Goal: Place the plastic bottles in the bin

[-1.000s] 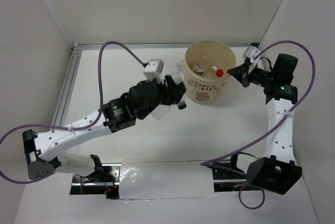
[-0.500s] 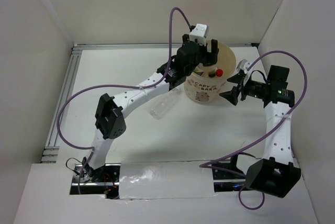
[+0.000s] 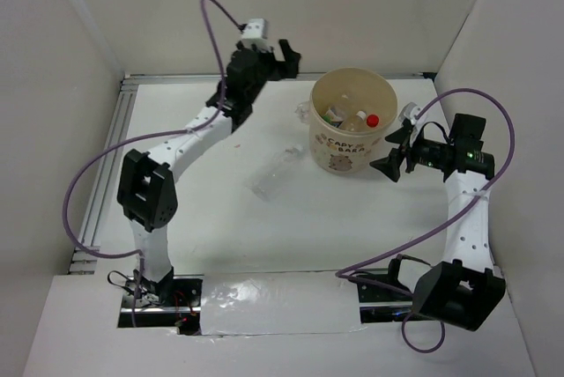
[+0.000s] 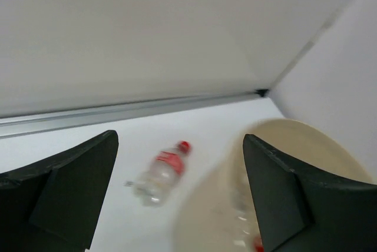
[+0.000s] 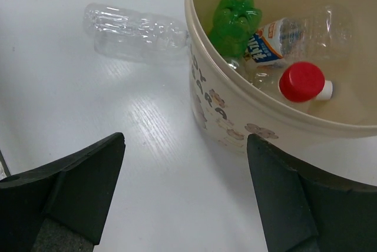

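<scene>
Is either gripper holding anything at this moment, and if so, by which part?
Nothing is held. The left gripper and right gripper both stand open with empty space between their fingers; a clear bottle lies loose, apart from both.

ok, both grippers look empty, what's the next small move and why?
Probably lower the left gripper toward the red-capped bottle lying beside the bin. Its jaws stand open and empty, and that bottle sits framed between its fingers in the wrist view. A clear bottle also lies outside the bin, for later.
</scene>
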Tool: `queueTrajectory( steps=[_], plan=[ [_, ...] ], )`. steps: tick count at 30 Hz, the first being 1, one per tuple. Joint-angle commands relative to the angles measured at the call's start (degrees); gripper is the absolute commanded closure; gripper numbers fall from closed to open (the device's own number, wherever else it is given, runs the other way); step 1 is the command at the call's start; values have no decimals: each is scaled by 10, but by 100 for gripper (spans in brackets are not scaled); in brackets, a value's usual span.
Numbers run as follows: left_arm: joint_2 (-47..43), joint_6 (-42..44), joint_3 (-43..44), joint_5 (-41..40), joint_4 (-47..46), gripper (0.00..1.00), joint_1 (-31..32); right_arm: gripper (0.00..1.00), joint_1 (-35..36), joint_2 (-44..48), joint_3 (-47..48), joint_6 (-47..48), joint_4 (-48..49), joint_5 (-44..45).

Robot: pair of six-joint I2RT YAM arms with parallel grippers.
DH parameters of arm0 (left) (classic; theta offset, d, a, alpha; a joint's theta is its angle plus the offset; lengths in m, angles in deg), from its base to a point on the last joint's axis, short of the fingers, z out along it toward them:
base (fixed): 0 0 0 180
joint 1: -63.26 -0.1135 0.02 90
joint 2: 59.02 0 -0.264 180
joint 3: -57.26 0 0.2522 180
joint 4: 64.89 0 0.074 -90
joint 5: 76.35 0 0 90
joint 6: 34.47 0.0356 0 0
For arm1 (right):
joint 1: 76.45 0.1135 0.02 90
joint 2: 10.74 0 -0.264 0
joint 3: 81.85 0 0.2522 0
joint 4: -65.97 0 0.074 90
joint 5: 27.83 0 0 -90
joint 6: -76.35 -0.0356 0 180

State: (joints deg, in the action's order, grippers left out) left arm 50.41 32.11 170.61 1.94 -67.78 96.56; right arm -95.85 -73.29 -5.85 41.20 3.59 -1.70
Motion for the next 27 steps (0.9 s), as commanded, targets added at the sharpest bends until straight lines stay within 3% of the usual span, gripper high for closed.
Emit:
queueTrajectory(
  steps=[1, 10, 14, 27],
  plan=[
    [17, -58, -9, 93, -36, 2, -89, 9, -7, -10, -5, -20, 0, 2],
    [250, -37, 160, 229, 1, 1, -120, 9, -33, -50, 34, -54, 1, 8],
    [312, -43, 210, 278, 2, 1, -126, 8, -46, -50, 34, -59, -17, 21],
    [381, -9, 235, 376, -8, 1, -109, 8, -64, -62, 24, -64, -30, 21]
  ],
)
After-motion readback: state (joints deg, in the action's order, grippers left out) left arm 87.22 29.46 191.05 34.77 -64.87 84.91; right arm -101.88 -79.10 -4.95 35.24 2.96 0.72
